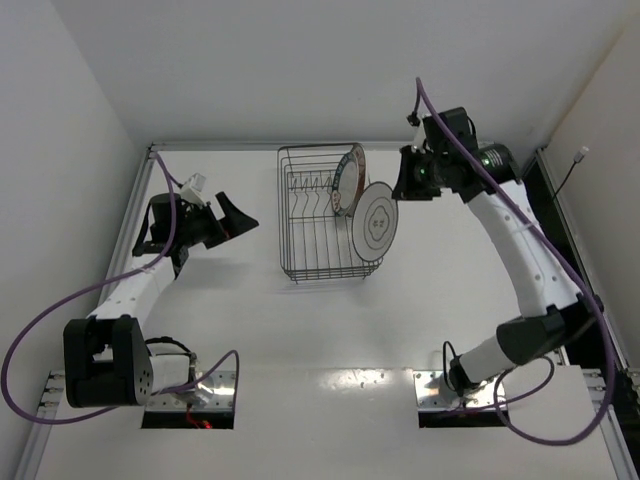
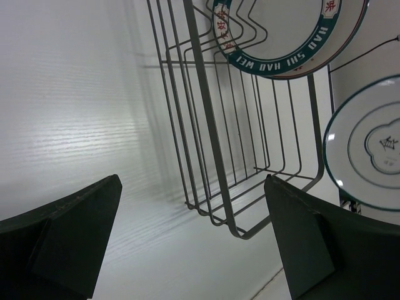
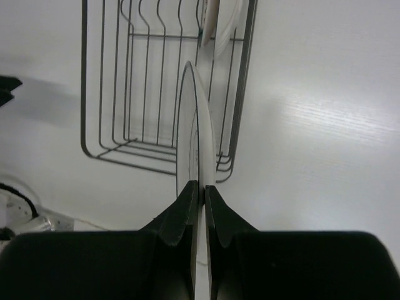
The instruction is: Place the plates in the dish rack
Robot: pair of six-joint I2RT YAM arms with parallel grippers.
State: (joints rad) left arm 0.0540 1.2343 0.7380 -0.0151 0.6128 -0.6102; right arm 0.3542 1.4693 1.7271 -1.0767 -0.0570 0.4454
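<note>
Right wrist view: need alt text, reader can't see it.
The right end effector pinches a white plate by its rim, seen edge-on and upright. Behind it the wire dish rack sits on a white table, with another plate standing at its far end.

— What colour does the dish rack (image 1: 320, 215) look on your feed?
— I see dark grey wire on a white table (image 1: 300, 340).
— And the plates?
— Inside the rack, the lettered plate (image 2: 275, 44) is white with a teal band, white letters and red characters. At the rack's right edge, the thin-rimmed plate (image 1: 376, 222) is white with a dark teal rim line and a small centre motif. My fingers (image 3: 178, 215) are black.
</note>
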